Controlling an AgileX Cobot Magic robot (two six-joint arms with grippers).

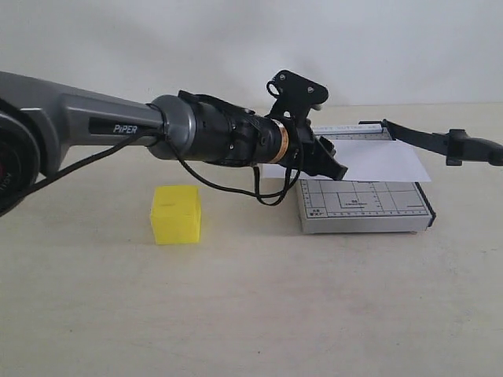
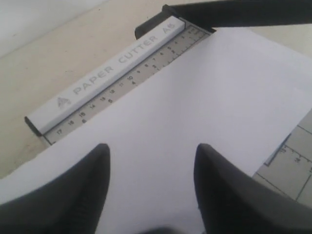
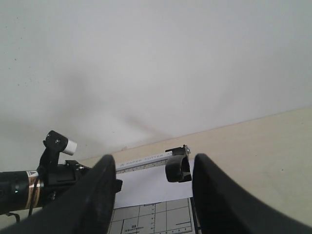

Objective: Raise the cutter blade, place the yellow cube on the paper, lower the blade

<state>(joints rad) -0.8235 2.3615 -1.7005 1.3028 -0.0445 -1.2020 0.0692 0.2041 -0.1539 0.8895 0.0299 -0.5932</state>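
Note:
The yellow cube [image 1: 176,214] sits on the table, left of the grey cutter base [image 1: 363,209]. The white paper [image 1: 387,161] lies across the base's back half. The cutter blade [image 1: 416,136] is raised, slanting out to the right from its hinge. My left gripper [image 1: 334,166] hovers open over the paper [image 2: 195,107], nothing between its fingers [image 2: 92,180]. My right gripper [image 3: 154,158] is open, facing the blade's rounded handle end [image 3: 178,168]; the handle shows in the gap, closer to one finger. Contact with it cannot be made out.
A white ruler bar marked PAPER CUTTER [image 2: 112,68] runs along the base's back edge. The left arm [image 1: 118,126] stretches across above the cube. A pale wall stands behind the beige table [image 1: 251,314].

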